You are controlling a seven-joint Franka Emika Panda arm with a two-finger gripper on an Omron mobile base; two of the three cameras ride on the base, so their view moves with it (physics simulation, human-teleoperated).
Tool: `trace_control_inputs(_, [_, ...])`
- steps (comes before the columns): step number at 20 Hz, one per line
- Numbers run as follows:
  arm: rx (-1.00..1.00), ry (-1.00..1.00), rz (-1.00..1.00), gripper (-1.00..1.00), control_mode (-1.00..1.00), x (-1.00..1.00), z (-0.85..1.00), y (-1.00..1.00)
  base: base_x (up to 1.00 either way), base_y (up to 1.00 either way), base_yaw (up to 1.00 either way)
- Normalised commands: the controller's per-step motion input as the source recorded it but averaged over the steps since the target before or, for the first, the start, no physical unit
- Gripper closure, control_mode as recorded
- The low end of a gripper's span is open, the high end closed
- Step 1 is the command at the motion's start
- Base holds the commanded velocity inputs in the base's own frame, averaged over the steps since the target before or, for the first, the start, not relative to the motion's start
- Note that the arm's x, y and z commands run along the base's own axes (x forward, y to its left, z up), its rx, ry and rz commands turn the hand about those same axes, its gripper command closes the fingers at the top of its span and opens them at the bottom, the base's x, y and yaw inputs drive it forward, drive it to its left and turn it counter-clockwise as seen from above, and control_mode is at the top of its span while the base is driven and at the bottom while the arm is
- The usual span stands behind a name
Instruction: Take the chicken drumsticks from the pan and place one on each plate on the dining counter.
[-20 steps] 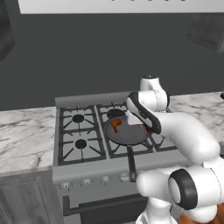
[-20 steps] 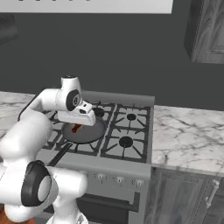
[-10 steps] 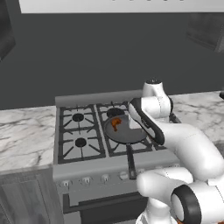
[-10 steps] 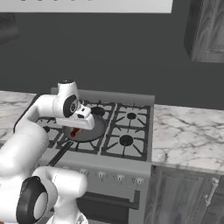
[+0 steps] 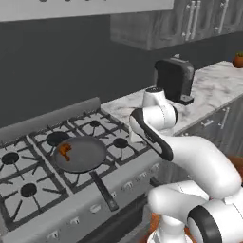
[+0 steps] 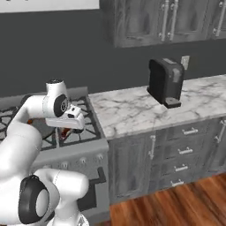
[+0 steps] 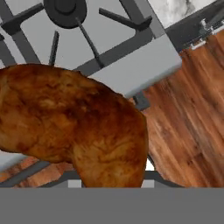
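Gripping one chicken drumstick, the hand is partly closed around it above the stove's front right corner. Back on the stove, the pan sits on a middle burner with the second drumstick at its left edge.

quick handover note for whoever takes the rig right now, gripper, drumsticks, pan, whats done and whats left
Gripper: shut on one chicken drumstick, carried above the stove's front right corner, clear of the pan.
Second drumstick: lies in the pan on the stove's front burner.
Done: one drumstick lifted out of the pan.
Left: take the held drumstick to a plate on the dining counter, then come back for the second and set it on the other plate.
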Motion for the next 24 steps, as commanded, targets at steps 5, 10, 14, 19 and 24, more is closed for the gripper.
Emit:
trace_control_inputs(5, [0.0,0.0,0.0,1.0,1.0,0.0,0.0,0.0,0.0,0.0,-1.0])
trace_control_inputs(10, [0.0,0.0,0.0,1.0,1.0,0.0,0.0,0.0,0.0,0.0,-1.0])
trace_control_inputs(14, [0.0,0.0,0.0,1.0,1.0,0.0,0.0,0.0,0.0,0.0,-1.0])
trace_control_inputs(19, [0.0,0.0,0.0,1.0,1.0,0.0,0.0,0.0,0.0,0.0,-1.0])
trace_control_inputs(24, [0.0,0.0,0.0,1.0,1.0,0.0,0.0,0.0,0.0,0.0,-1.0])
